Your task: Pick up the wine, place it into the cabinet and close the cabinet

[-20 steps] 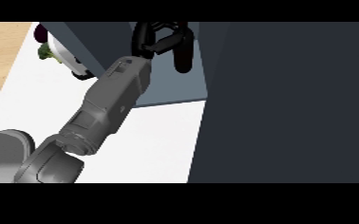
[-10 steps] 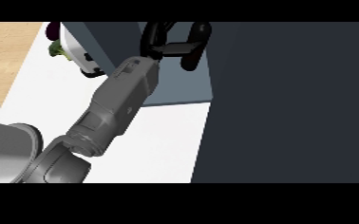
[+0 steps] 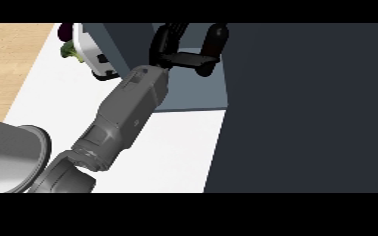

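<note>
Left hand [image 3: 184,47] sits at the edge of the dark cabinet door [image 3: 295,105], fingers spread, holding nothing. Wine bottle [image 3: 87,55] lies far left behind the cabinet body [image 3: 125,45], prob. not inside. Risk: the door shuts w/ the wine outside.

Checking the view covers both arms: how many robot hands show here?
1: a black hand at top centre, reaching into the cabinet. The other hand is out of view.
</note>
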You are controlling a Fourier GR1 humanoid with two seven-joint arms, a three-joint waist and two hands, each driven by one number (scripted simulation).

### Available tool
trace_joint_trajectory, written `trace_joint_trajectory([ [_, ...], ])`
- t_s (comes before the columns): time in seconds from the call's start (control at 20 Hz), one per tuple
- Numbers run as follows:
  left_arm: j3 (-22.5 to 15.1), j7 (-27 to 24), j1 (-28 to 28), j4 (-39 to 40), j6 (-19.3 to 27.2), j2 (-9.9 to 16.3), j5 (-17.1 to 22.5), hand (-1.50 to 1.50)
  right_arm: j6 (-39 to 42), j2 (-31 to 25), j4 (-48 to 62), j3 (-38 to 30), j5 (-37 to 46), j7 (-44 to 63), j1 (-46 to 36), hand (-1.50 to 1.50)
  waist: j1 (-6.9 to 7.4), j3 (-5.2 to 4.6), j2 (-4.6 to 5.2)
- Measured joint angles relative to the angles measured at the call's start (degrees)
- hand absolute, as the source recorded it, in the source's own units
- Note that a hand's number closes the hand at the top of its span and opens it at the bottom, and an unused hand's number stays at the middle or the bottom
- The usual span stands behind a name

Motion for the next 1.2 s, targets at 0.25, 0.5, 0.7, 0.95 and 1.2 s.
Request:
trace_joint_trajectory([
  [0.25, -2.79, 1.01, 4.23, -5.21, -2.33, -0.05, 2.58, -1.50, -0.02, -0.64, -0.08, -0.97, -0.05, 0.32, 0.18, -1.50, 0.28, -0.01, -0.23],
  [0.5, -6.98, 2.59, 10.91, -13.11, -3.43, -0.07, 4.89, -1.50, -0.55, -1.04, -0.06, -0.78, 0.02, 0.17, 1.14, -1.50, 1.23, -0.01, -0.64],
  [0.7, -9.75, 4.24, 16.96, -20.75, -2.67, -0.06, 5.94, -1.50, -1.07, -1.00, 0.02, -0.52, 0.08, -0.26, 1.85, -1.50, 2.09, 0.00, -0.79],
  [0.95, -13.00, 5.82, 25.82, -30.35, -0.88, 0.18, 5.57, -1.50, -1.76, -1.93, -0.19, -1.28, 0.15, -0.43, 2.59, -1.50, 2.83, 0.00, -0.89],
  [1.2, -15.76, 7.50, 34.28, -40.04, 0.63, 1.20, 4.80, -1.50, -2.19, -2.11, -0.23, -1.31, 0.22, -0.17, 1.97, -1.50, 2.87, 0.00, -0.68],
])
